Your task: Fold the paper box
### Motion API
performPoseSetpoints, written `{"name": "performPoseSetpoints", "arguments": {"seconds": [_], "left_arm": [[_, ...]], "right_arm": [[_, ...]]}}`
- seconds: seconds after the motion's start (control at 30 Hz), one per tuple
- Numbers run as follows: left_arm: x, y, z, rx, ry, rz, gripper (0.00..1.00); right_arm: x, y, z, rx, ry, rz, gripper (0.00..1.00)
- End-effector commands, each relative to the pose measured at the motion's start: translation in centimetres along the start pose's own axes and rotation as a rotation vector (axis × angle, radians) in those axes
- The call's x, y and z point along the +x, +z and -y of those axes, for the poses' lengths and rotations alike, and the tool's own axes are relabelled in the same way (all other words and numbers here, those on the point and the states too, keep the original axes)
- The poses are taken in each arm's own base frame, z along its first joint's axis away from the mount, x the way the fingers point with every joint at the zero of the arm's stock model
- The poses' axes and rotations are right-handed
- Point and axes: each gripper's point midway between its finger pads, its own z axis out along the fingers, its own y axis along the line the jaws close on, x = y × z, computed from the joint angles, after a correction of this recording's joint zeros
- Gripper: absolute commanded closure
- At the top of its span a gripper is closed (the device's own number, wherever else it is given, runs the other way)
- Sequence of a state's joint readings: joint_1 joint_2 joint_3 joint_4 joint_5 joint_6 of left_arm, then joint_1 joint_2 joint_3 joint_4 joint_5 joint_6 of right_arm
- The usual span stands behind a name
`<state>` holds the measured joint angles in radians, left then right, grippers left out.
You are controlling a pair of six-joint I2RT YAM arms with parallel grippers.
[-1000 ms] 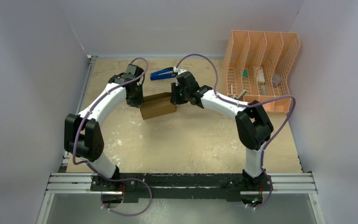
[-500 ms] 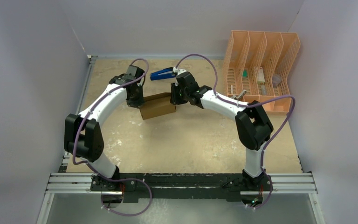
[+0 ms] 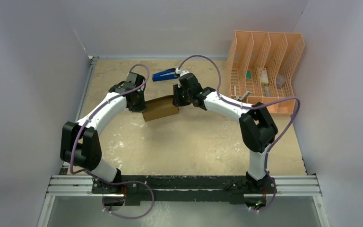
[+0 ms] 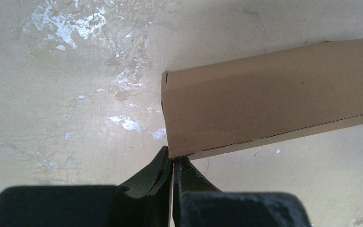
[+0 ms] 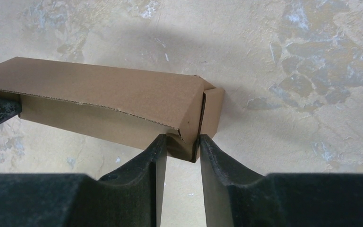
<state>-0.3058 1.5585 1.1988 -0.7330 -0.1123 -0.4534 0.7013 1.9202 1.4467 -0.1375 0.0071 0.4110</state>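
Cardboard of the paper box (image 3: 160, 109) is seen from above on the table (image 3: 194, 142). Only by wrist views are grips shown: the right gripper (image 5: 182, 142) is partly open around its end; the left gripper (image 4: 171, 163) is closed at a corner, perhaps pinching it.

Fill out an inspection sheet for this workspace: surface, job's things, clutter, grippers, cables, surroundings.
Surface: table, beige, mottled with pale worn patches.
Job's things: paper box, brown cardboard, folded into a long box, lying on the table between the two arms.
Clutter: peach-orange mesh file organizer at the far right, with small items in its slots; blue object by the right wrist, nature unclear.
Grippers: left gripper shut, tips at a box corner; right gripper partly open around the box's other end.
Cables: purple cables loop along both arms, none across the box.
Surroundings: pale walls on three sides; metal rail under the arm bases.
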Motion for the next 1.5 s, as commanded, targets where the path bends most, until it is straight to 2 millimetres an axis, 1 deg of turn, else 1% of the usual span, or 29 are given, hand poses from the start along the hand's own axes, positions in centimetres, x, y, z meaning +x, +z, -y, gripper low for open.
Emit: {"name": "performPoseSetpoints", "arguments": {"seconds": [0.0, 0.13, 0.23, 0.33, 0.43, 0.5, 0.6, 0.67, 0.9, 1.0, 1.07, 1.2, 1.27, 1.37, 1.47], "left_arm": [[1.9, 0.6, 0.3, 0.013, 0.005, -0.044, 1.00], [2.0, 0.8, 0.3, 0.015, 0.009, -0.037, 1.00], [2.2, 1.2, 0.2, 0.014, 0.014, -0.042, 1.00], [2.3, 1.4, 0.5, 0.028, 0.016, -0.046, 1.00], [2.1, 1.4, 0.6, 0.034, 0.023, -0.039, 1.00], [2.1, 1.4, 0.5, 0.035, 0.032, -0.037, 1.00], [2.1, 1.4, 0.5, 0.034, 0.044, -0.036, 1.00], [2.2, 1.4, 0.5, 0.031, 0.052, -0.035, 1.00], [2.2, 1.5, 1.0, 0.029, 0.077, -0.018, 1.00], [2.3, 1.5, 1.0, 0.024, 0.084, -0.013, 1.00], [2.2, 1.6, 1.1, 0.024, 0.085, -0.008, 1.00], [2.1, 1.7, 1.4, 0.028, 0.080, -0.002, 1.00], [2.1, 1.8, 1.6, 0.032, 0.078, 0.000, 1.00], [2.0, 1.8, 1.9, 0.048, 0.069, 0.007, 0.95], [1.5, 1.5, 2.4, 0.070, 0.055, 0.026, 0.91]], "right_arm": [[2.1, -2.1, -0.9, -0.022, -0.035, -0.067, 0.64], [0.7, -4.6, -1.0, -0.038, -0.045, -0.024, 0.52], [-0.3, -6.1, 0.1, -0.065, 0.009, 0.000, 0.45], [-1.6, -7.7, 0.7, -0.118, 0.063, 0.027, 0.38], [-3.5, -9.2, 1.0, -0.178, 0.129, 0.077, 0.37], [-4.7, -9.7, 0.8, -0.226, 0.176, 0.106, 0.37], [-6.2, -9.5, 0.2, -0.259, 0.228, 0.120, 0.39], [-6.7, -8.9, 0.0, -0.268, 0.257, 0.111, 0.43], [-7.5, -6.0, 0.3, -0.240, 0.309, 0.078, 0.54], [-7.2, -4.9, 0.8, -0.218, 0.314, 0.067, 0.56], [-6.4, -4.3, 1.2, -0.204, 0.312, 0.048, 0.58], [-4.1, -3.8, 1.7, -0.189, 0.299, 0.015, 0.60], [-2.4, -3.5, 2.2, -0.169, 0.286, -0.012, 0.62], [-0.2, -3.0, 2.8, -0.150, 0.272, -0.040, 0.63], [1.1, -2.8, 3.4, -0.135, 0.260, -0.048, 0.64]]}}
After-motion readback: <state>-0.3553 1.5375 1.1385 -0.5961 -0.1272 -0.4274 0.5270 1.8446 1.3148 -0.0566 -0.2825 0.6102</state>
